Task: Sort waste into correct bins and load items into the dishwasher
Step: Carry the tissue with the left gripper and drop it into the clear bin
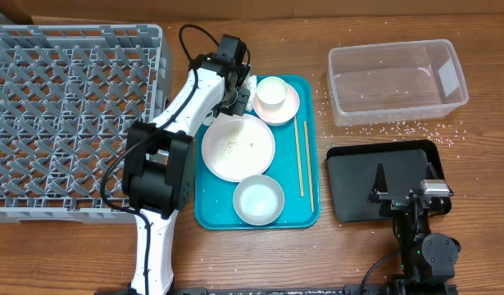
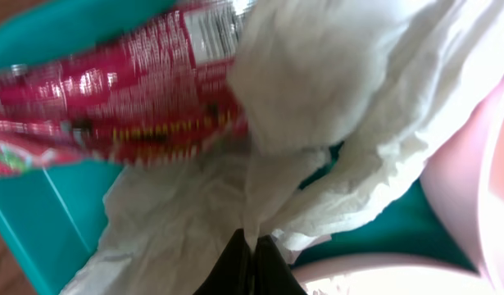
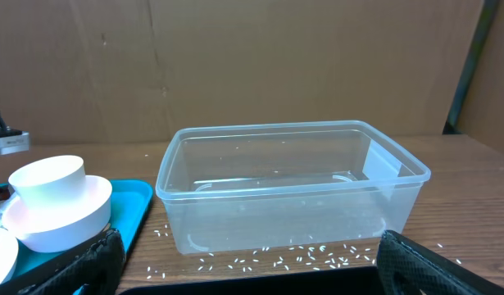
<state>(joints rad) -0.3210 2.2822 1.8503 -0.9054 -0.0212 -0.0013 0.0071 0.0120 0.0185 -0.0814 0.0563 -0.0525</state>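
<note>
My left gripper [image 2: 253,247] is shut on a fold of a crumpled white napkin [image 2: 317,98], with a crinkled red wrapper [image 2: 112,98] lying against it. In the overhead view this gripper [image 1: 235,92] is at the back left of the teal tray [image 1: 215,205], beside a cup [image 1: 271,90] standing in a bowl [image 1: 289,105]. A plate [image 1: 238,147] with some grains and a second bowl [image 1: 258,199] sit on the same tray. My right gripper [image 1: 403,197] hangs open and empty over the black tray [image 1: 354,184], facing the clear tub [image 3: 284,188].
The grey dish rack [image 1: 71,123] fills the left of the table. Two chopsticks [image 1: 302,160] lie along the teal tray's right side. Rice grains [image 1: 399,129] are scattered on the wood between the clear tub [image 1: 391,112] and the black tray.
</note>
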